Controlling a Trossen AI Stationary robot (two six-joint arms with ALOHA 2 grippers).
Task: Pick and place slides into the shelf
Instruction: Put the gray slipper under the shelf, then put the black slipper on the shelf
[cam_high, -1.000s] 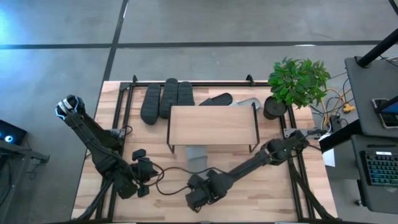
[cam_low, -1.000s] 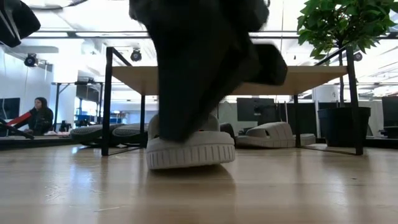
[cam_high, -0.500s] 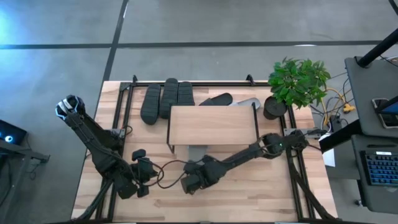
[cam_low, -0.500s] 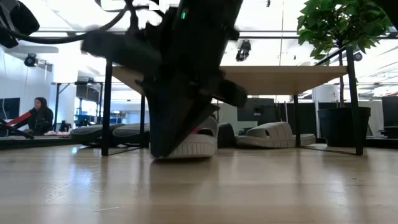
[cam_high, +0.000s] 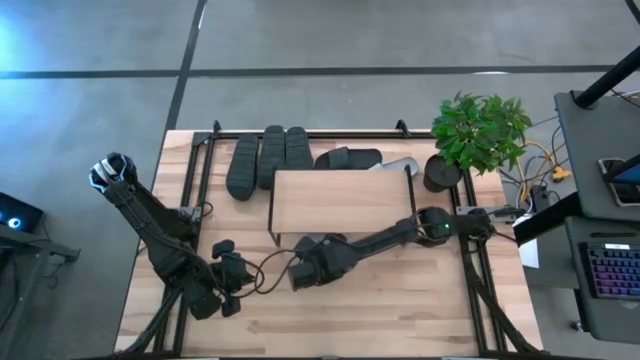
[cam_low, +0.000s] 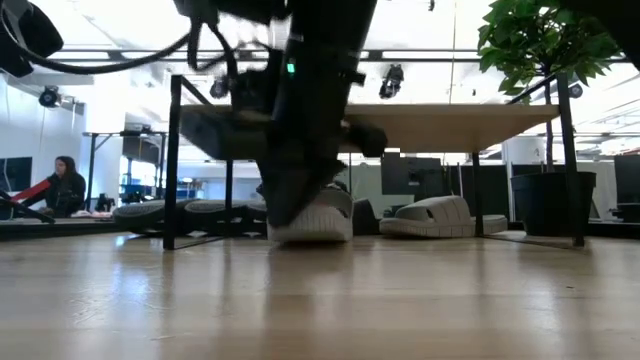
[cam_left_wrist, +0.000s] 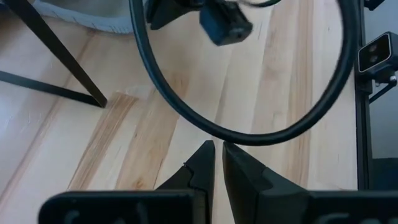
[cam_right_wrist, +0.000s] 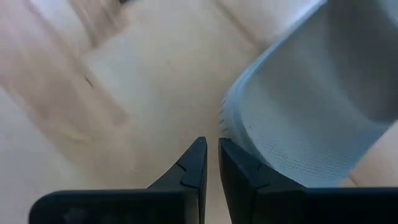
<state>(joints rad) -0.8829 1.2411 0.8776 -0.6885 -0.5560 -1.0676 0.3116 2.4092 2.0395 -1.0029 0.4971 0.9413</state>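
A light grey slide (cam_high: 308, 242) (cam_low: 312, 222) (cam_right_wrist: 311, 106) rests sole down at the shelf's (cam_high: 340, 200) near edge, mostly under its wooden top board (cam_low: 450, 125). My right gripper (cam_high: 303, 262) (cam_right_wrist: 211, 155) is shut, low on the table just near-side of this slide. Three dark slides (cam_high: 268, 158) stand behind the shelf on the left, and a fourth dark one (cam_high: 350, 158) and a second light grey one (cam_high: 400, 166) (cam_low: 440, 215) lie behind it on the right. My left gripper (cam_high: 228, 278) (cam_left_wrist: 217, 162) waits shut near the table's near-left corner. My right gripper has its shut fingertips (cam_right_wrist: 231, 152) against the light grey slide's ribbed sole rim (cam_right_wrist: 233, 127) at its near end. The fingers come from the table's near side, slanting down. The slide stays flat on the table, sole down.
A potted plant (cam_high: 440, 172) (cam_low: 550, 200) stands by the shelf's far-right corner. A black cable (cam_left_wrist: 249, 124) loops over the table between the two grippers. Black frame rails (cam_high: 195, 190) run along the table's sides. A person (cam_low: 65, 185) sits far off in the room.
My right gripper has moved toward the table's far edge and somewhat left, keeping low. The light grey slide has slid along the table ahead of it, from partly under the shelf's near edge to mostly under the top board.
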